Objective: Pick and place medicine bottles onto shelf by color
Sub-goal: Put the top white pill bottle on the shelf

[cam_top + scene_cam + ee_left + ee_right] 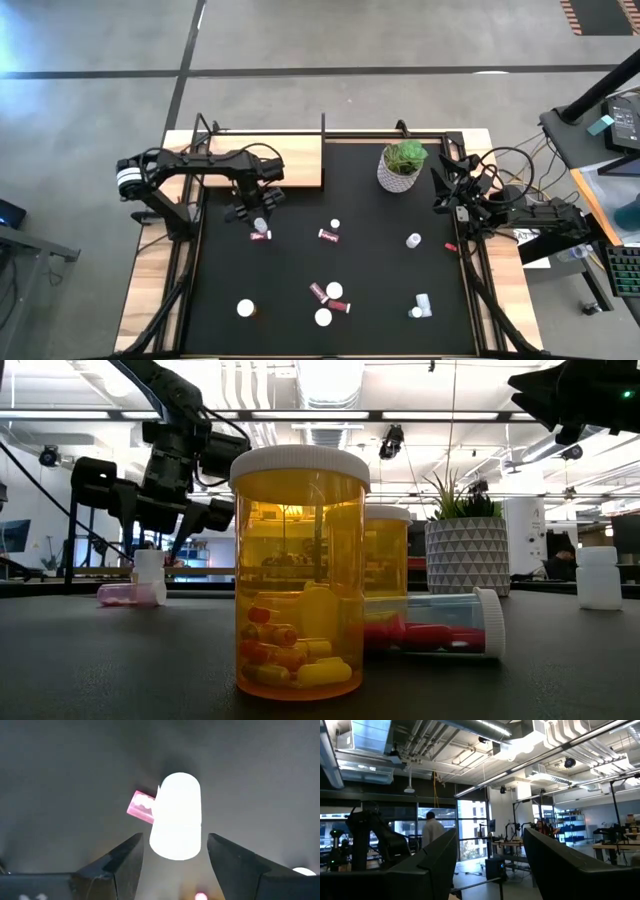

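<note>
Your left tool (258,212) hangs over the black-matted bench (380,250) near the pale wooden shelf board (290,160), and a small white-capped, white-bodied medicine bottle (175,815) stands right below it, between the two dark fingers (120,862). A pink-bodied bottle (141,806) lies on its side against that white one. The tool's fingers stand partly apart, on either side of the bottle, gripping nothing. Your right tool (490,865) waits at the bench's right edge, beside the white pot with the green plant (402,166), fingers parted wide and empty. Other bottles lie scattered across the mat.
</note>
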### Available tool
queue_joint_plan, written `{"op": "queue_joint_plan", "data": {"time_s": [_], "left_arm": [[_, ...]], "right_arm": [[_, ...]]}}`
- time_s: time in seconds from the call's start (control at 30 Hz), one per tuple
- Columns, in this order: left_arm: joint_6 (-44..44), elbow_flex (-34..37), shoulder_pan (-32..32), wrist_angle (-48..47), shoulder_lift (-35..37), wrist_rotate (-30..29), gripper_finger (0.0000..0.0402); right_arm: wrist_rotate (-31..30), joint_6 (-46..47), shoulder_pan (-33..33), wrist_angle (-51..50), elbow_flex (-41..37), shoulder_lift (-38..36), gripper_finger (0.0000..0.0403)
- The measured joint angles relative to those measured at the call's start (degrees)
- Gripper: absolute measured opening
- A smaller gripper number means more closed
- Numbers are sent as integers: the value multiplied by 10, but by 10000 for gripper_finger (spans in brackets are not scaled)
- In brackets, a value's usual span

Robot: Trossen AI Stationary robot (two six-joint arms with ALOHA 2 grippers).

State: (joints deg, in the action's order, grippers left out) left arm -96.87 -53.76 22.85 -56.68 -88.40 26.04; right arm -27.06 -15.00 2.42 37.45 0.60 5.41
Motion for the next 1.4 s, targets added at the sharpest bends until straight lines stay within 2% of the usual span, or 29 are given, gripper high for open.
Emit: {"op": "queue_joint_plan", "data": {"time_s": [0.57,0.93,1.2,1.4], "left_arm": [[18,8,0,12,0,-9,200],[17,8,0,23,0,5,116],[13,-4,11,21,3,10,139],[12,-24,25,17,3,11,126]], "right_arm": [[0,0,0,0,0,0,215],[0,0,0,0,0,0,215],[0,0,0,0,0,0,215],[0,0,0,0,0,0,215]]}}
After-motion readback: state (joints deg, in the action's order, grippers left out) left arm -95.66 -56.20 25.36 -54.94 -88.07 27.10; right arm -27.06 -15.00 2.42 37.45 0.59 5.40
